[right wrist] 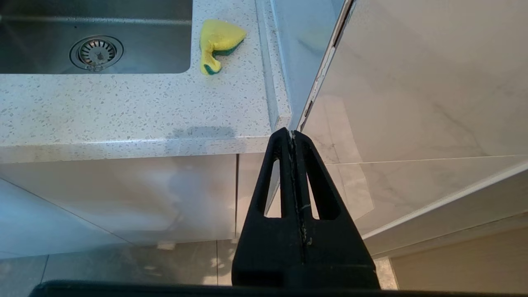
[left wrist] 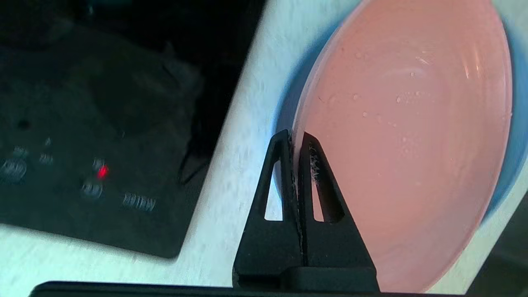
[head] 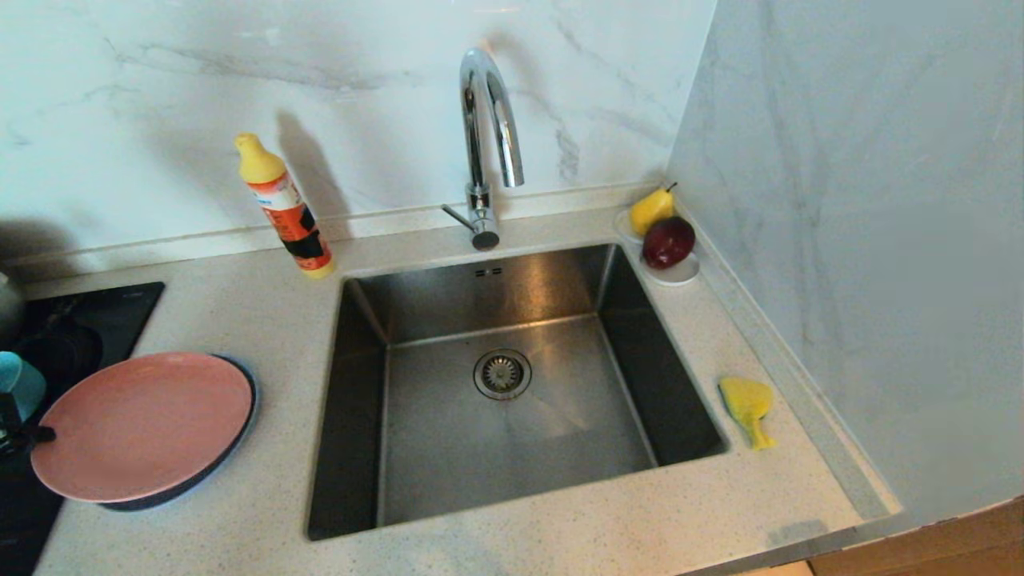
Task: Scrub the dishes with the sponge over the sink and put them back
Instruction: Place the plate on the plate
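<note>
The pink plate (head: 144,424) lies over the pale-blue plate (head: 240,432) on the counter left of the sink (head: 360,336). At the far left edge of the head view, my left gripper (head: 44,434) is shut on the pink plate's left rim. The left wrist view shows the rim pinched between the fingertips of the left gripper (left wrist: 295,138), with the pink plate (left wrist: 412,123) and the blue rim (left wrist: 286,107) beyond it. The teal bowl (head: 18,384) stands behind that gripper. The yellow sponge (head: 748,404) (right wrist: 218,41) lies on the counter right of the sink. My right gripper (right wrist: 292,134) hangs shut and empty just off the counter's front right corner.
A chrome tap (head: 488,136) arches over the back of the sink, above the drain strainer (head: 502,374). An orange soap bottle (head: 288,208) stands at the back left. A pear (head: 652,210) and a dark red fruit (head: 668,242) sit on a white saucer (head: 680,276). A black hob (left wrist: 82,123) lies left of the plates.
</note>
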Motion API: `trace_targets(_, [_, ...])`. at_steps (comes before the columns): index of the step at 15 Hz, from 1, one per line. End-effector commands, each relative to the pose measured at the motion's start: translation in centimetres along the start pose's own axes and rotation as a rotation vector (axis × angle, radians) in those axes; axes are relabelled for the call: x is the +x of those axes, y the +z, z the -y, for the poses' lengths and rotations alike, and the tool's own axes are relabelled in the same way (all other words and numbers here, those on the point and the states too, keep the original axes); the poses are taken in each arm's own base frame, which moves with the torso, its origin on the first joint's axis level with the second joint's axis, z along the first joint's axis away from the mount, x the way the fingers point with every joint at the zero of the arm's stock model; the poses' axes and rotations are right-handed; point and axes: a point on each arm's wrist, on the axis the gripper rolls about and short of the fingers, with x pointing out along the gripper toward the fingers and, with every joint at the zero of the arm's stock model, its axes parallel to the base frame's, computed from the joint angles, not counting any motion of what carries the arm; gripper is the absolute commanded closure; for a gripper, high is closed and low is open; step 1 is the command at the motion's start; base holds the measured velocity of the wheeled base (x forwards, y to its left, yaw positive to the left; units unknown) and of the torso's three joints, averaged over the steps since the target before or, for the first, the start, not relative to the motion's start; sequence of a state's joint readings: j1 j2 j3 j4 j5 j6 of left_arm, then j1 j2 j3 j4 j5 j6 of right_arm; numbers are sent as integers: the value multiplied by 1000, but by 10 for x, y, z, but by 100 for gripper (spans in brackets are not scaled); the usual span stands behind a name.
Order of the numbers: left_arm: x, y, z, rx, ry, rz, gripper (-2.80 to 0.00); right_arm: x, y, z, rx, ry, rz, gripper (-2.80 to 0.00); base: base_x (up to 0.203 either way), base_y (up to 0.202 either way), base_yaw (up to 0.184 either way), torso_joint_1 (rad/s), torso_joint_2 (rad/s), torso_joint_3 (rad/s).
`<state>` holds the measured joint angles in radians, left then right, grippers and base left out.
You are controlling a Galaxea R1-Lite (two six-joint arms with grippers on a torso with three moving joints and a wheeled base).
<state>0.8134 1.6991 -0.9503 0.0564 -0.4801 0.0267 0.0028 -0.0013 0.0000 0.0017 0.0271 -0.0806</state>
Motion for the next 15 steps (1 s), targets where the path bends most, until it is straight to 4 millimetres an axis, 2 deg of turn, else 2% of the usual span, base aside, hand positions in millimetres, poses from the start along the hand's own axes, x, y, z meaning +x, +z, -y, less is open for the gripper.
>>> trace_targets(1, [9,-3,-5,-56,-60,-8,0,0,0,0,-1,1,0,0,0,0,0,0,0,0])
trace_targets(9, [14,-13,-10,-97,-140,-25,0,0,0,0,-1,1,0,0,0,0,0,0,0,0])
trace_targets(12, [23,-8,-23,-95,-118,14,0,0,0,0,-1,1,0,0,0,0,0,0,0,0])
trace_targets(15, [22,-9,-34,-100,-102,34,0,0,0,0,-1,1,0,0,0,0,0,0,0,0])
